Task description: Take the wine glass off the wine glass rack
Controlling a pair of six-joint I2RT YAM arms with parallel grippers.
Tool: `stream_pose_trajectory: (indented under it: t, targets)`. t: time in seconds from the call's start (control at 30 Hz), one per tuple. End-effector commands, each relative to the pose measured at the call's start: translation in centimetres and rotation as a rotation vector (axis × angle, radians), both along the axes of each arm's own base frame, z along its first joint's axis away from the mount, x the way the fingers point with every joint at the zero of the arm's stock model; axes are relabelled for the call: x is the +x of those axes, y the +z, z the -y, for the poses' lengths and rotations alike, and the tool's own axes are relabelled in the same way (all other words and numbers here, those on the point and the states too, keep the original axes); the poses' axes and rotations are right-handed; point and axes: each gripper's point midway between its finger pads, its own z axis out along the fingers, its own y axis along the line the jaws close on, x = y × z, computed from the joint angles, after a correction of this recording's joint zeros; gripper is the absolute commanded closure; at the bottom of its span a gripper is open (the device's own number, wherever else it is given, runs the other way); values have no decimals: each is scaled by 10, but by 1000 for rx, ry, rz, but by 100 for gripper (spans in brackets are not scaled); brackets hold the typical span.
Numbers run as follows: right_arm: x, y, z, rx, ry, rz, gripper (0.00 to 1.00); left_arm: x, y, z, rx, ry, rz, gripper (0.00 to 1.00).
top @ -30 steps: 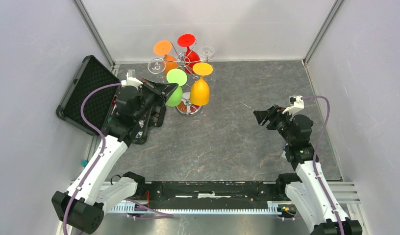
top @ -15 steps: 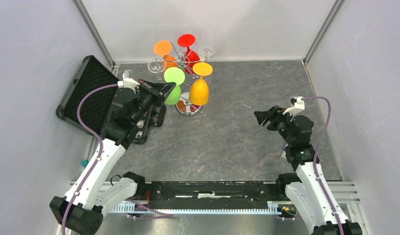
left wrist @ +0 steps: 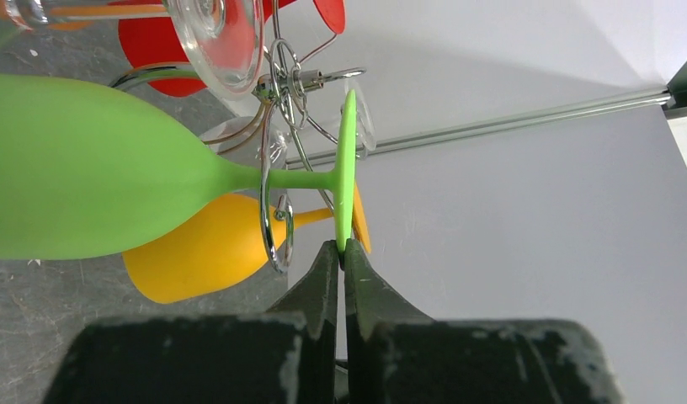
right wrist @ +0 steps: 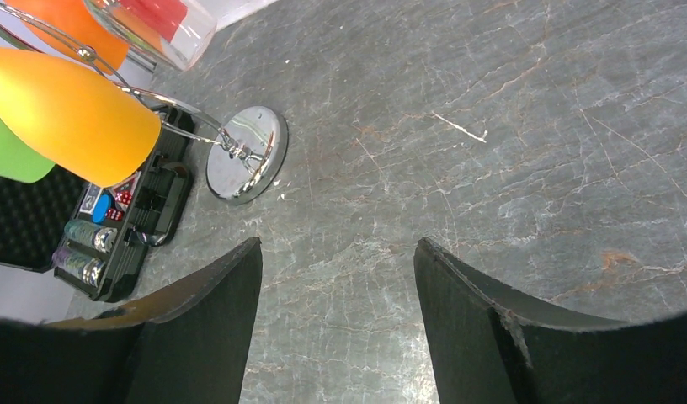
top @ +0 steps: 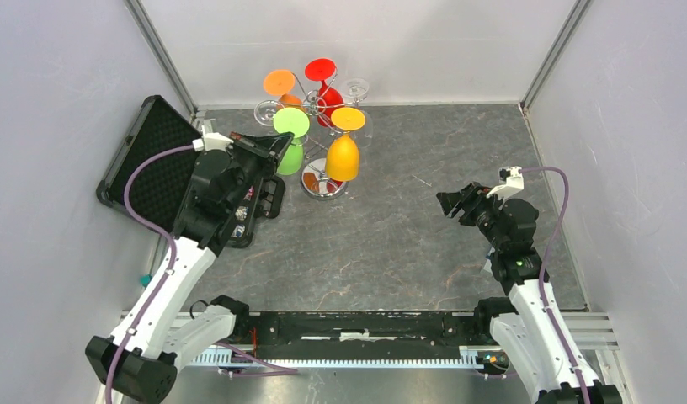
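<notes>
**Top view.** The wine glass rack [top: 323,185], a chrome wire stand on a round mirrored base, is set on a grey, veined table [top: 391,244]. 6 glasses are hung on it upside down. The green wine glass [top: 291,123] is on the rack's left side and the yellow glass [top: 343,156] on its near side. The orange glass [top: 279,82] and red glass [top: 322,70] are on its far side, with 2 clear glasses [top: 268,110] among them. An open, foam-lined black case [top: 151,156] lies left of the rack. The left gripper [top: 283,141] is clenched on the green wine glass's foot. The right gripper is held well right of the rack [top: 448,202].

**Left wrist view.** The thin green foot disc is pinched edge-on between 2 matte black fingers. The stem is threaded through a curled scroll arm of the rack (so the glass hangs there). The yellow bowl lies just behind it.

**Right wrist view.** The jaws are spread with nothing between them. The rack's mirrored base and twisted stem are seen beyond, with the case's small compartments just past the base.
</notes>
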Motion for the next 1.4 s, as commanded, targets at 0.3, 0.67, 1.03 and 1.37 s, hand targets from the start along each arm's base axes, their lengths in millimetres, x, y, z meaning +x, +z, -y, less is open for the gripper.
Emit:
stream_pose_trajectory:
  t: [0.3, 0.67, 1.03, 1.37]
  targets:
    - [-1, 32, -13, 12, 79, 57, 28, 3, 54, 52, -9, -281, 158, 98]
    - [-6, 45, -22, 37, 134, 75, 18, -27, 38, 49, 6, -322, 79, 98]
    - [-14, 43, -32, 89, 188, 65, 12, -47, 25, 44, -8, -341, 34, 98]
    - [-32, 33, -60, 206, 352, 55, 10, -74, 3, 42, -61, -385, -24, 98]
